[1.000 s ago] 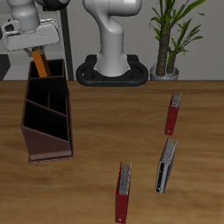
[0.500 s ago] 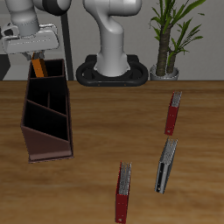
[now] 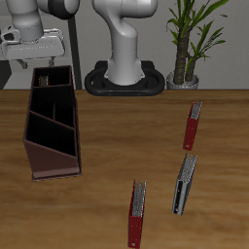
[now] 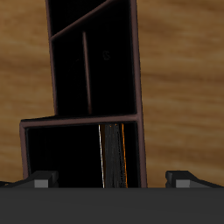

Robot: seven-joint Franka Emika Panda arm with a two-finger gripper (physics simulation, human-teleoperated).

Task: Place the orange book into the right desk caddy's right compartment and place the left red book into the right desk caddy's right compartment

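Note:
The right desk caddy (image 3: pixel 51 122) stands near the table's back, a dark maroon box with dividers. My gripper (image 3: pixel 44 64) hovers just above its farthest-back compartment. In the wrist view the gripper (image 4: pixel 112 181) is open, with one finger (image 4: pixel 35 181) wide apart from the other. The orange book (image 4: pixel 112 153) stands upright on edge inside the compartment of the caddy (image 4: pixel 138 70) right below me, free of the fingers. It is partly hidden in the exterior view. The left red book (image 3: pixel 193 124) lies on the table far across from the caddy.
A second red book (image 3: pixel 136 212) lies near the table's front edge, with a dark grey-black book (image 3: pixel 183 185) beside it. The robot's base (image 3: pixel 124 78) and a potted plant (image 3: pixel 185 44) stand at the back of the table.
The orange book went down from above the caddy's rim into the back compartment. It has left my fingers, which are now open. The hand sank slightly.

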